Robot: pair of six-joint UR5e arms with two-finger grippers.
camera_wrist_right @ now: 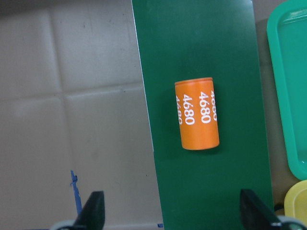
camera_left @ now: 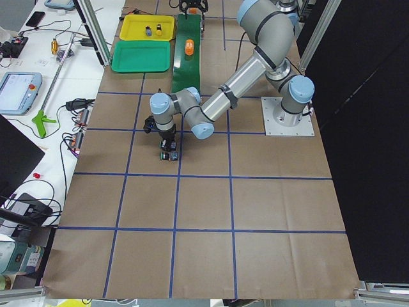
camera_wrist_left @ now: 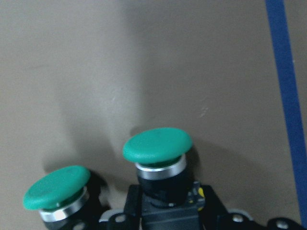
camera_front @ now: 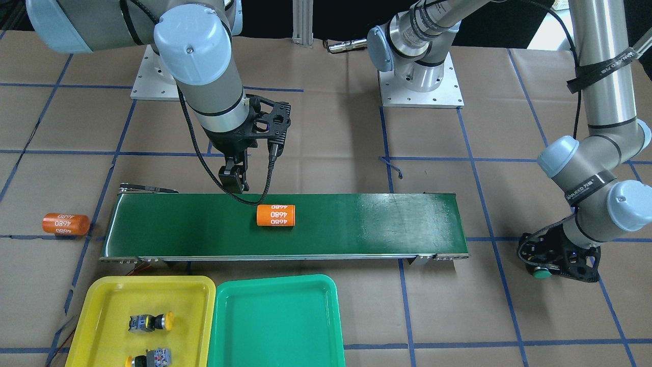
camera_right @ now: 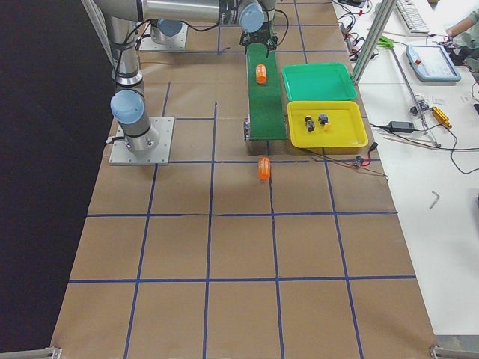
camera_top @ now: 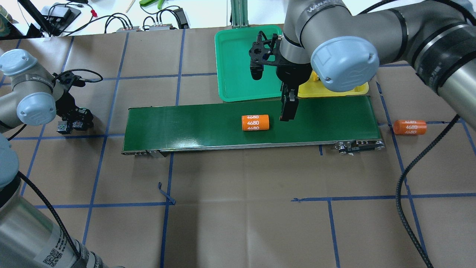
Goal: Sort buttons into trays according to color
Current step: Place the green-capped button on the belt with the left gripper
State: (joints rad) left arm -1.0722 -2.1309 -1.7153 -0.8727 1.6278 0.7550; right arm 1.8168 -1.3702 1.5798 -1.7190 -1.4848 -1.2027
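1. Lengthwise on the bench (camera_top: 238, 208), nearer the operators' edge than the robot-side edge: conveyor belt (camera_top: 186, 123), with only a narrow strip of bench paper between it and the trays.
2. Along the operators' edge, side by side: yellow tray (camera_front: 102, 295) and green tray (camera_front: 275, 316), rims just beside each other; cannot tell whether touching.
3. In the yellow tray: yellow button (camera_front: 151, 322) and other yellow button (camera_front: 147, 358), both on their sides, apart from each other.
4. Beyond the belt's left end, toward the bench's left edge and well apart from the green tray: green button (camera_wrist_left: 157, 145) and second green button (camera_wrist_left: 56, 187), close together.
5. Low over that pair: left gripper (camera_top: 71, 120), first green button centred before its camera; cannot tell whether clenched on it or released.
6. Raised over the belt's robot-side edge: right gripper (camera_front: 235, 179), released, fingertips (camera_wrist_right: 94, 209) spread wide; orange cylinder (camera_front: 275, 215) on the belt nearby, untouched.
7. Past the belt's right end, on the bench paper: second orange cylinder (camera_front: 65, 224).
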